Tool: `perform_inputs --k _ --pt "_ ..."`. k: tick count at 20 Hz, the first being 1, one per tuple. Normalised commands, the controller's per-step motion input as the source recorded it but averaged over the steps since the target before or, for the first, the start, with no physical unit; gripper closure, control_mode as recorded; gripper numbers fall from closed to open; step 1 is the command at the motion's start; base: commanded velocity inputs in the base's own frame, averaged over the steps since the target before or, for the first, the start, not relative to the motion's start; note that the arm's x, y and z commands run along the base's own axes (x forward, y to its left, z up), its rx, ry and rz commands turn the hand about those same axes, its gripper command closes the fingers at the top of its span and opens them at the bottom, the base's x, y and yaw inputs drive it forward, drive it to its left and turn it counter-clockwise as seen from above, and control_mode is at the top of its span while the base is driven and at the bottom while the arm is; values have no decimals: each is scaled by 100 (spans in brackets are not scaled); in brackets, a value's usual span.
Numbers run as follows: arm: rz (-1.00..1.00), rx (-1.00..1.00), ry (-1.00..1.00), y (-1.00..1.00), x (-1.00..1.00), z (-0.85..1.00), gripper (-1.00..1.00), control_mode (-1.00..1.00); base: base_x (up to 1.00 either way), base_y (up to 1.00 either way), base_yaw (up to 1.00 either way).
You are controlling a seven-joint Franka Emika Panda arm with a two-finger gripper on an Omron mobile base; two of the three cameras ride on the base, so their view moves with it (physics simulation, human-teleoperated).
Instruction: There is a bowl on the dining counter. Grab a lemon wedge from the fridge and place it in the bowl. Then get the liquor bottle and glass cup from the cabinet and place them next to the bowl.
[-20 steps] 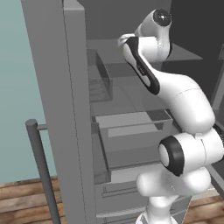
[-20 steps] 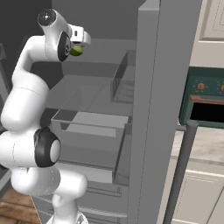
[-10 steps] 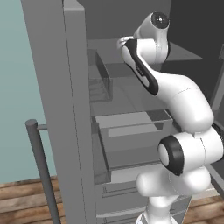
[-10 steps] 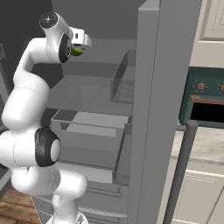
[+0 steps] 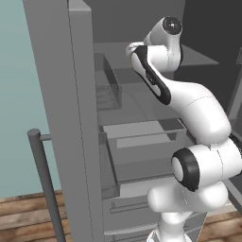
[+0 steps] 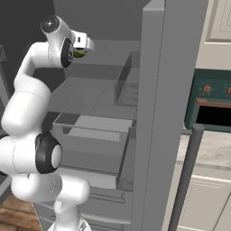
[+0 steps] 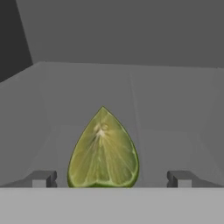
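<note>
Looking along the gripper, the hand view gives what the base views cannot: the cut face of the small yellow-green lemon wedge, standing on the grey fridge shelf with its pointed tip up and its rounded rind at the bottom, so its long axis runs upright in that view. The two dark fingertips stand wide apart, one on each side of the wedge, with shelf showing between each tip and the fruit; nothing is held.

From the right base view the wedge is just a green sliver under the white hand, near the back left of the upper shelf inside the tall grey French-door fridge. The left base view shows the white arm bent up into the open compartment, hiding the fruit behind its wrist.

Behind the wedge the shelf runs bare to the rear wall, and to both sides it is open. Lower down, a clear grey bin sits by the right door, and a drawer is pulled out beneath the arm.
</note>
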Motion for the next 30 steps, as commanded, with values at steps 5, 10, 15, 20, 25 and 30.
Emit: perform_inputs --k 5,10,15,20,25,30 --pt "0 0 0 10 0 0 -100 -100 0 0 0" --pt "0 0 0 19 0 0 -100 -100 0 0 0" --pt "0 0 0 2 9 0 -100 -100 0 0 0" --pt "0 2 0 -6 7 0 -100 -100 0 0 0" --pt "0 0 0 -1 5 0 -100 -100 0 0 0" --pt "0 0 0 0 6 -4 -100 -100 0 0 0"
